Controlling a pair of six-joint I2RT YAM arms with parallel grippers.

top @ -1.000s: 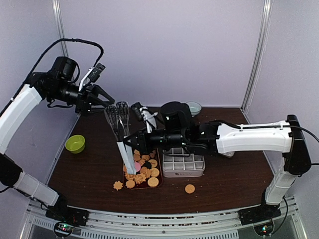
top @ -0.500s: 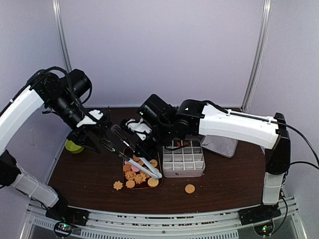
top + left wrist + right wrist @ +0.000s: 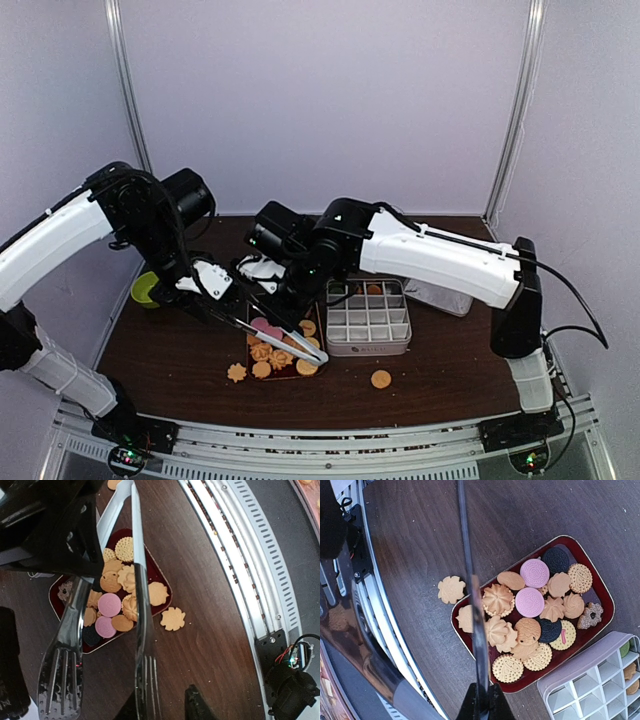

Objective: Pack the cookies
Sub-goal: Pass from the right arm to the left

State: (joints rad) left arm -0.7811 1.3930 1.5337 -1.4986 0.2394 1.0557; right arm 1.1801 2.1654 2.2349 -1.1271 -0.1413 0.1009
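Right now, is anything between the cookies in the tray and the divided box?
Nothing visible. The box sits right beside the tray of cookies, open on top; the tongs cross the tray's other side.

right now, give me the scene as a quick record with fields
tongs: held slanted above the red tray
right pincer: shut on the tongs
left pincer: at the fork end, grip unclear
cookies: mostly piled in the tray
divided box: few cookies in far cells
loose cookies: round one and flower one on the table
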